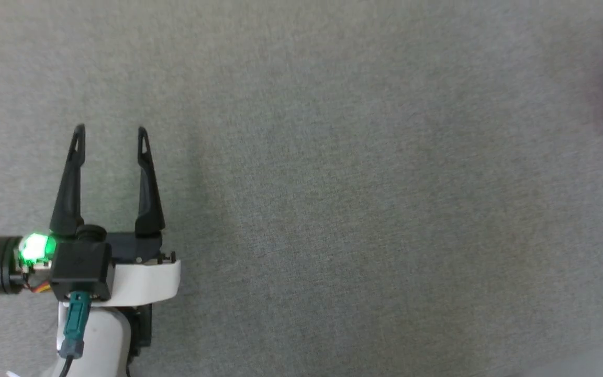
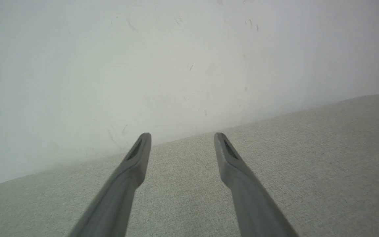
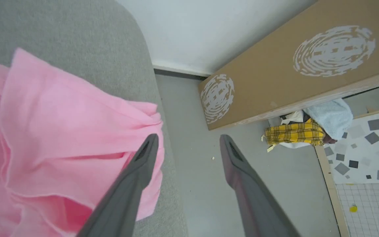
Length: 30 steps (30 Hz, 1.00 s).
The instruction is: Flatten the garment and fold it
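A grey cloth surface [image 1: 333,209] is stretching wide, a brown cardboard box [image 3: 291,65] and yellow checked cloth [image 3: 293,133] lying on the floor [image 3: 192,184] beyond. The garment [image 3: 61,131] is lying bunched at the surface's right edge. The right gripper [image 3: 188,136] is hovering above it, fingers spread, holding nothing. The left gripper [image 1: 110,129] is pointing forward, spread, well apart.

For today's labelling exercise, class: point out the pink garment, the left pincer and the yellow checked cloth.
pink garment [image 3: 61,131]: right wrist view, on its crumpled middle.
left pincer [image 1: 110,129]: head view, midway between its open fingertips.
yellow checked cloth [image 3: 293,133]: right wrist view, on its middle.
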{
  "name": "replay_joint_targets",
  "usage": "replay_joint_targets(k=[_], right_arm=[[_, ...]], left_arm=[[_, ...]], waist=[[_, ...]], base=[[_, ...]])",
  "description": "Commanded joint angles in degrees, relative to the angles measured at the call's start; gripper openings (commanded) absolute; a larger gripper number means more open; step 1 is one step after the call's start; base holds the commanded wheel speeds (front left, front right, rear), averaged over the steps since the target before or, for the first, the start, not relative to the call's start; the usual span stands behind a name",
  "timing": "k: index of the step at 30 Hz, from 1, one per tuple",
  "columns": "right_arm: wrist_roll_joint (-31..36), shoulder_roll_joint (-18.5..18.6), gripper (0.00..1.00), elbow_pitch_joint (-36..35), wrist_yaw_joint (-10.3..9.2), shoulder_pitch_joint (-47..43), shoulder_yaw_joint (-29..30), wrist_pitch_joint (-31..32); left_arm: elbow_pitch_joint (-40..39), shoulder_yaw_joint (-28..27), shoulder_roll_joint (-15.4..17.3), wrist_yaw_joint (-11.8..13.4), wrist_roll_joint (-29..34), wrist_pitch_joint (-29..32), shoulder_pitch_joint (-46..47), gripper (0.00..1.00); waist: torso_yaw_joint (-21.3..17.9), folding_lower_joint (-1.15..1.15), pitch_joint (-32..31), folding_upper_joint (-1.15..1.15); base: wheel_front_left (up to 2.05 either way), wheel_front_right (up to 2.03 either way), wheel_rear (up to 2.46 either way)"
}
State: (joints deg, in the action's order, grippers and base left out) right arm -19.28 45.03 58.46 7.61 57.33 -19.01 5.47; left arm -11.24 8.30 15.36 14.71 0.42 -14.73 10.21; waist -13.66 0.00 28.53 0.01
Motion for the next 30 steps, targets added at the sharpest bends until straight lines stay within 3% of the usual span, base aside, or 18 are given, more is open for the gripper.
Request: replay_joint_targets(k=[1, 6, 9, 14, 21, 25, 30], right_arm=[[1.68, 0.03, 1.0, -0.31, -0.12, 1.51, 1.09, -3.04], [8.22, -2.3, 1.0, -3.39, -0.12, 1.11, 5.23, -15.91], [11.31, -5.17, 1.0, -7.57, -0.12, -0.79, 7.93, -19.63], [13.36, -11.55, 1.0, -22.54, -0.12, -7.53, 12.73, -20.42], [13.05, -23.04, 1.0, -43.81, -0.12, -24.98, 18.36, -20.45], [12.0, -29.06, 1.0, -50.38, -0.12, -33.63, 19.24, -20.45], [10.09, -34.56, 1.0, -52.78, -0.12, -43.27, 19.9, -20.46]], left_arm=[[0.49, -0.03, -0.32, 0.57, -0.49, -0.27, -1.1, 1.0], [2.03, -0.45, -1.31, 1.21, -1.57, -0.27, -4.04, 1.0], [3.01, -0.55, -2.04, 1.02, -2.21, -0.27, -5.73, 1.0], [4.0, -1.6, -3.38, 0.42, -3.26, -0.27, -7.63, 1.0], [5.35, -2.39, -6.08, -0.45, -3.53, -0.27, -9.15, 1.0], [6.75, -3.01, -6.64, -1.48, -3.43, -0.27, -9.96, 1.0], [8.06, -3.64, -7.18, -2.61, -3.04, -0.27, -10.86, 1.0]], waist=[[0.9, 0.0, -4.89, -0.01], [2.68, 0.0, -10.44, -0.01], [4.44, 0.0, -13.27, -0.01], [7.29, 0.0, -16.61, -0.01], [11.36, 0.0, -21.13, -0.01], [12.78, 0.0, -22.9, -0.01], [13.95, 0.0, -24.59, -0.01]], base=[[0.0, 0.0, 0.0], [0.0, 0.0, 0.0], [0.0, 0.0, 0.0], [0.0, 0.0, 0.0], [0.0, 0.0, 0.0], [0.0, 0.0, 0.0], [0.0, 0.0, 0.0]])
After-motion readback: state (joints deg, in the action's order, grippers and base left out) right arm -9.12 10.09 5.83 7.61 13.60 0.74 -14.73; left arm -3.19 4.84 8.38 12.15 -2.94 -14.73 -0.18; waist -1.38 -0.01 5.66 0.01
